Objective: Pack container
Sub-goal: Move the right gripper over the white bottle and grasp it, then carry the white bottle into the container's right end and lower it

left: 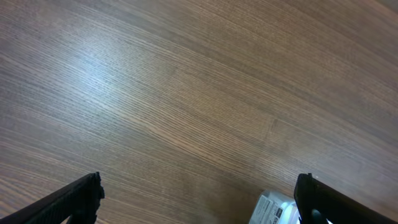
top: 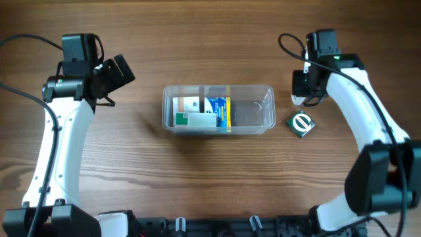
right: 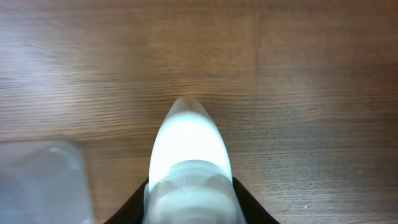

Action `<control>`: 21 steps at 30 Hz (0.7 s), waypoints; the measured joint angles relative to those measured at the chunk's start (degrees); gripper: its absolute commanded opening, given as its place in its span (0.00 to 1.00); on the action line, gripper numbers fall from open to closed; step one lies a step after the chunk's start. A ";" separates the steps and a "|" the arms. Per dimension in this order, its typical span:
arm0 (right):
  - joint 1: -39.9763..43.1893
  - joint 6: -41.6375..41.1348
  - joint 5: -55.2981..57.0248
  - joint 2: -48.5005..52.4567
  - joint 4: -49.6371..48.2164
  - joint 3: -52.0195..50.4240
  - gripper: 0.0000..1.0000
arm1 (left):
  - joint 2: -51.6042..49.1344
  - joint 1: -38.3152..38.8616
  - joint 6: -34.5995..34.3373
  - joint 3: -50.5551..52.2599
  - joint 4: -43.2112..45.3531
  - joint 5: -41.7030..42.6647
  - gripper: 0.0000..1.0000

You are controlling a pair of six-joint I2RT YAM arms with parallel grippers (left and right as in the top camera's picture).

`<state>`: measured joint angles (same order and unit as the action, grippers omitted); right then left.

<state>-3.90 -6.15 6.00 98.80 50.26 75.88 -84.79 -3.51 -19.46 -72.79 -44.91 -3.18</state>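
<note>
Right gripper (right: 190, 208) pinched a white bottle (right: 188, 143) beside the container (top: 164, 108).
Left gripper (left: 200, 196) hung spread above the table (top: 217, 171); boxes (top: 204, 112) lay inside.

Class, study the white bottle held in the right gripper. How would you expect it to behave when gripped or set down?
The bottle looks smooth and glossy, so it may slip in the right gripper. Its rounded, tapering body would probably roll if laid on its side. It looks small, so probably light.
</note>
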 measured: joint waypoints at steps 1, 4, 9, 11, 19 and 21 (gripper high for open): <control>-0.02 -0.04 -0.72 -1.40 0.15 0.02 0.18 | 0.00 0.00 0.00 0.00 -0.02 0.00 1.00; -0.42 -2.16 -2.62 -7.39 2.36 0.04 0.18 | 0.00 0.00 0.00 0.00 -0.02 0.00 1.00; -3.93 -5.18 -4.00 -16.92 5.11 0.48 0.18 | 0.00 0.00 0.00 0.00 0.00 0.00 1.00; -5.97 -6.23 -4.63 -20.20 5.99 1.11 0.18 | 0.00 0.00 0.00 0.00 0.00 0.00 1.00; -16.92 -11.08 -5.77 -23.28 6.47 1.88 0.18 | 0.00 0.00 0.02 0.00 0.00 0.00 1.00; -18.23 -12.79 -5.84 -22.71 6.10 1.88 0.18 | 0.00 0.00 0.02 0.00 0.00 0.00 1.00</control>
<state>-22.13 -18.94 0.16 76.09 56.36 77.76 -84.79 -3.51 -19.44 -72.79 -44.91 -3.18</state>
